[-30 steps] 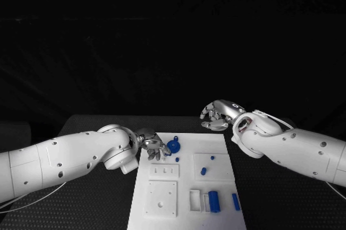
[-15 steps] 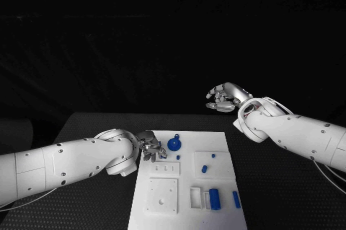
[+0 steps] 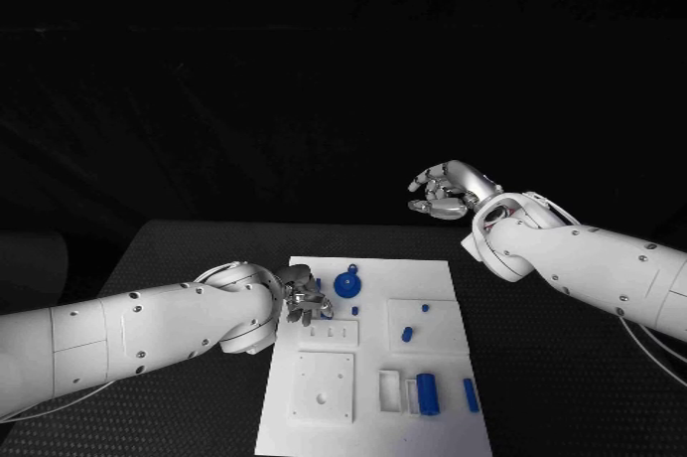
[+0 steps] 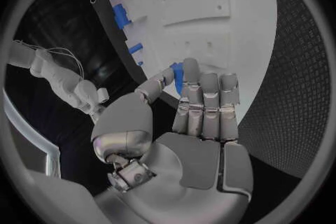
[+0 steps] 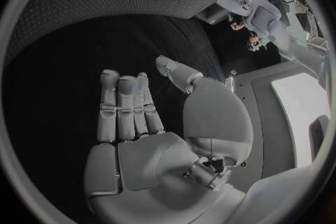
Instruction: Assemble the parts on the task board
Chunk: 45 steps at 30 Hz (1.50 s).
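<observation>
Leftmost, the left hand (image 3: 304,296) sits low over the left edge of the task board (image 3: 375,417), its fingers bunched around a small blue part (image 4: 178,75) pinched between thumb and fingertips, just above the board's surface. Just right of that hand, on the board's far end, lies a round blue part (image 3: 348,282) with a small tab, and a tiny blue piece (image 3: 355,310) lies close beside it. Further along the board, two small blue pegs (image 3: 407,333) rest on a raised white square, one nearer the far corner. Toward the near end of the board, a blue cylinder (image 3: 425,392) lies beside a white slotted holder, with a slim blue bar (image 3: 470,394) just right of it. Beyond the board's far right corner and raised above the black worktop (image 3: 187,246), the right hand (image 3: 448,191) holds nothing, its fingers loosely extended and slightly apart.
</observation>
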Tool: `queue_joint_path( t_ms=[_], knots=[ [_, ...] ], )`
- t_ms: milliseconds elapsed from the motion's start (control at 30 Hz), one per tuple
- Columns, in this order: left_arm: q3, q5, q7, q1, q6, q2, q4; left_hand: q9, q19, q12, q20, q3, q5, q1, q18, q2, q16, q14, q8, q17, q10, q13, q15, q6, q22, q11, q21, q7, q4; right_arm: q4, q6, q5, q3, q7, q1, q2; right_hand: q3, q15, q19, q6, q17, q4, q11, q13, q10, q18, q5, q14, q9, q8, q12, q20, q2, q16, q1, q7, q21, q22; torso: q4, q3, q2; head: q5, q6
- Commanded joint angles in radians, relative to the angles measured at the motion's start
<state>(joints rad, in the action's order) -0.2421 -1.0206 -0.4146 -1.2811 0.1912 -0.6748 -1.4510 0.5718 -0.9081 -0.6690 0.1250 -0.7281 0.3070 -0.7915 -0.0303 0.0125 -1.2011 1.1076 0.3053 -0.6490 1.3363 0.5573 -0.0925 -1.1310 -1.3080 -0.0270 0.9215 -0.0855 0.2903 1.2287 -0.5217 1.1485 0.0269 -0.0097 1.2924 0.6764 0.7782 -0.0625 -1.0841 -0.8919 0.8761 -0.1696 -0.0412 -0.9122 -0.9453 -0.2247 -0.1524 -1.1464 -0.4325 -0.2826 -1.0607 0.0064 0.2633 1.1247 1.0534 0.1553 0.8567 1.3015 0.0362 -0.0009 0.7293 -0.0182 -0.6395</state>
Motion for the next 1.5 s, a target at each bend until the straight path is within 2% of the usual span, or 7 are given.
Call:
queue_joint_path(
  t_ms=[33, 167, 1067, 1500],
  knots=[
    [0.001, -0.042, -0.004, 0.009, -0.004, 0.004, 0.001, 0.11, -0.008, -0.007, 0.094, -0.045, 0.007, 0.002, -0.004, -0.001, -0.005, 0.037, 0.115, 0.002, 0.069, 0.0, -0.035, -0.102, -0.019, -0.063, 0.005, 0.083, -0.037, 0.0, -0.004, -0.007, -0.001, 0.015, 0.0, -0.001, -0.005, -0.001, 0.002, 0.005, -0.002, -0.002, -0.003, 0.003, 0.008, -0.037, -0.009, 0.008, -0.001, 0.002, 0.002, 0.007, -0.003, -0.002, 0.005, 0.001, -0.007, 0.002, -0.0003, 0.0001, 0.0, 0.0, -0.003],
    [0.001, -0.054, -0.004, 0.014, -0.01, 0.008, 0.001, 0.111, -0.008, -0.008, 0.094, -0.047, 0.009, 0.005, -0.005, -0.001, -0.006, 0.038, 0.116, 0.002, 0.07, 0.0, -0.035, -0.103, -0.02, -0.064, 0.006, 0.083, -0.035, 0.002, -0.002, -0.007, -0.001, 0.013, 0.0, 0.0, -0.005, 0.0, 0.004, 0.006, -0.004, -0.003, -0.004, 0.007, 0.01, -0.037, -0.012, 0.01, -0.001, 0.002, 0.002, 0.009, -0.003, -0.003, 0.005, 0.001, -0.009, 0.003, -0.0002, -0.0005, 0.0, 0.002, -0.008],
    [0.001, -0.071, -0.012, 0.038, -0.044, 0.014, 0.007, 0.115, -0.011, -0.012, 0.094, -0.054, 0.012, 0.022, -0.005, 0.006, -0.011, 0.041, 0.122, 0.004, 0.076, 0.0, -0.034, -0.107, -0.02, -0.063, 0.011, 0.085, -0.03, 0.004, 0.004, -0.007, -0.001, 0.011, 0.0, 0.003, -0.008, 0.001, 0.006, 0.008, -0.009, -0.005, -0.005, 0.018, 0.013, -0.037, -0.027, 0.013, -0.002, 0.0, -0.001, 0.012, -0.006, 0.0, 0.008, 0.002, -0.013, 0.006, 0.0008, -0.0009, -0.001, 0.003, -0.018],
    [0.001, -0.083, -0.012, 0.046, -0.044, 0.02, 0.014, 0.116, -0.011, -0.014, 0.094, -0.058, -0.006, 0.032, -0.006, 0.008, -0.013, 0.041, 0.124, 0.006, 0.077, 0.0, -0.033, -0.107, -0.02, -0.06, 0.013, 0.086, -0.038, 0.007, 0.002, -0.007, -0.001, 0.012, 0.0, 0.003, -0.009, 0.001, 0.01, 0.008, -0.011, -0.006, -0.005, 0.023, 0.016, -0.037, -0.031, 0.017, -0.002, 0.0, -0.002, 0.015, -0.006, 0.0, 0.007, 0.002, -0.017, 0.008, -0.0001, 0.0003, -0.001, 0.004, -0.018]
  ],
)
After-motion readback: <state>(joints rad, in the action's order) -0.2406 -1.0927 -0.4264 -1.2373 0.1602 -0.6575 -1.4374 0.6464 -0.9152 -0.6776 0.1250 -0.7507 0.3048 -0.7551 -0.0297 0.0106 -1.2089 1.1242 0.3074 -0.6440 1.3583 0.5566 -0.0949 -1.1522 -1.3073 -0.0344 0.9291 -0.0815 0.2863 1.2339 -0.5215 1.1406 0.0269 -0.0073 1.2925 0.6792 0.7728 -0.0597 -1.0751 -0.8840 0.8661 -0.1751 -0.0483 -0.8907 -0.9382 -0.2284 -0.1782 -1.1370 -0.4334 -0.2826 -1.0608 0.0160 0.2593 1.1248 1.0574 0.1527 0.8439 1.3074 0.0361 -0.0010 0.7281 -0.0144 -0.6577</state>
